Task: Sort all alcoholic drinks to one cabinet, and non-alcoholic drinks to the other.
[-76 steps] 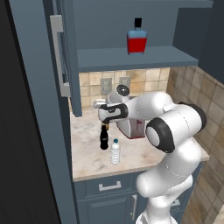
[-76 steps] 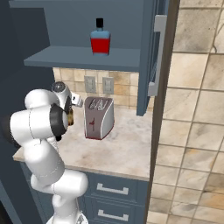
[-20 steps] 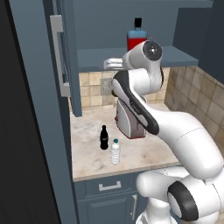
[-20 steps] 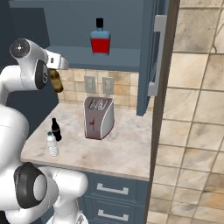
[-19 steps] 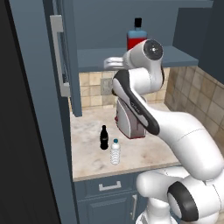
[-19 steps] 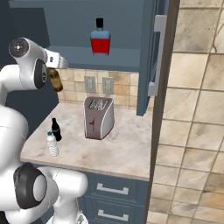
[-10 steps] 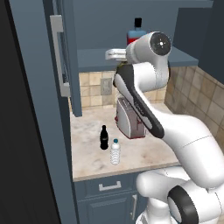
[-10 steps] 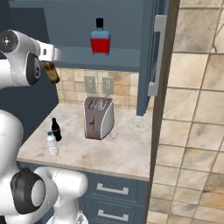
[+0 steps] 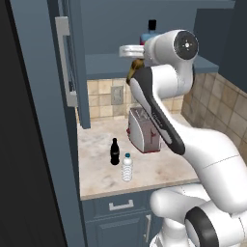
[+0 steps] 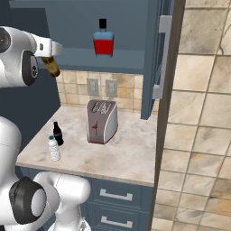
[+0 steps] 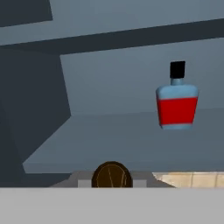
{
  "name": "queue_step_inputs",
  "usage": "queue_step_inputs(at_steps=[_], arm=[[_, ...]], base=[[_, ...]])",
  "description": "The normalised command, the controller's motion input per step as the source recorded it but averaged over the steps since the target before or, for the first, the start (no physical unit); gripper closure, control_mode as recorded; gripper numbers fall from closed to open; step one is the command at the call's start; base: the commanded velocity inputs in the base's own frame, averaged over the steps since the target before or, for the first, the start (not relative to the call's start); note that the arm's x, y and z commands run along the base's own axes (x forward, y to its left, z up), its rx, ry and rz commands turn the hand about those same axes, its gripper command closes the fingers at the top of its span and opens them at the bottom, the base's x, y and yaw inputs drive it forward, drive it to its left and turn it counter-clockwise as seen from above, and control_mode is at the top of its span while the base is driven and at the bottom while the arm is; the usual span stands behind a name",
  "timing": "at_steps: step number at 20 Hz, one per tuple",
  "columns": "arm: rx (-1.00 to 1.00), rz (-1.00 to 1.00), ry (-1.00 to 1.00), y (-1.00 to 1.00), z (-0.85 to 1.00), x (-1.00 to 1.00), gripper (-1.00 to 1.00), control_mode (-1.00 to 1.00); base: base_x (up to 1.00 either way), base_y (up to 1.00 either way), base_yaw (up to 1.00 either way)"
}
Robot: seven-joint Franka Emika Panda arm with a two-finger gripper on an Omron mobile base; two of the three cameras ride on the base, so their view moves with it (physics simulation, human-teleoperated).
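At shelf height: arm raised to the open upper cabinet, hand just in front of the shelf's front edge.
Pincer (image 10: 51, 57): clenched on the beer bottle (image 10: 52, 65); the amber-brown bottle hangs tilted below the hand, just off the shelf's left front edge. In the left base view the bottle (image 9: 133, 73) peeks out beside the forearm. In the hand view its round brown end (image 11: 112, 176) sits dead centre at the bottom, between the fingers.
Square bottle of red liquid (image 10: 103, 40): upright on the cabinet shelf (image 10: 85, 55), black cap up, towards the shelf's right half, well apart from the beer bottle. Also seen at right in the hand view (image 11: 176, 101), and partly hidden behind the arm in the left base view (image 9: 148, 34).
Cola bottle (image 9: 115, 152): upright on the surface (image 9: 101, 169), small, black, near its left front part.
Water bottle (image 9: 127, 167): upright, clear, just beside the cola bottle and closer to the front edge; can't tell if they touch.
Toaster (image 10: 102, 122): mid-surface, towards the back wall, to the right of both small bottles.
Cabinet door (image 9: 71, 62): swung open, at the left in the left base view.
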Motion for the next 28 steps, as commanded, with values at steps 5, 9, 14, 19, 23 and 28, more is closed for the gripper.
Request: queue_step_inputs(at_steps=[5, 9, 14, 19, 23, 28], arm=[[0.00, 0.00, -0.07, -0.10, 0.23, -0.05, 1.00, -1.00], [0.00, 0.00, -0.02, -0.02, 0.12, 0.00, 1.00, -1.00], [0.00, 0.00, 0.00, -0.01, 0.01, 0.03, 1.00, -1.00], [0.00, 0.00, -0.05, 0.00, 0.01, 0.10, 1.00, -1.00], [0.00, 0.00, -0.10, 0.00, 0.04, 0.06, 1.00, -1.00], [0.00, 0.00, -0.02, 0.00, 0.00, 0.15, 1.00, -1.00]], base=[[0.00, 0.00, 0.00], [0.00, 0.00, 0.00], [0.00, 0.00, 0.00], [0.00, 0.00, 0.00], [0.00, 0.00, 0.00], [0.00, 0.00, 0.00]])
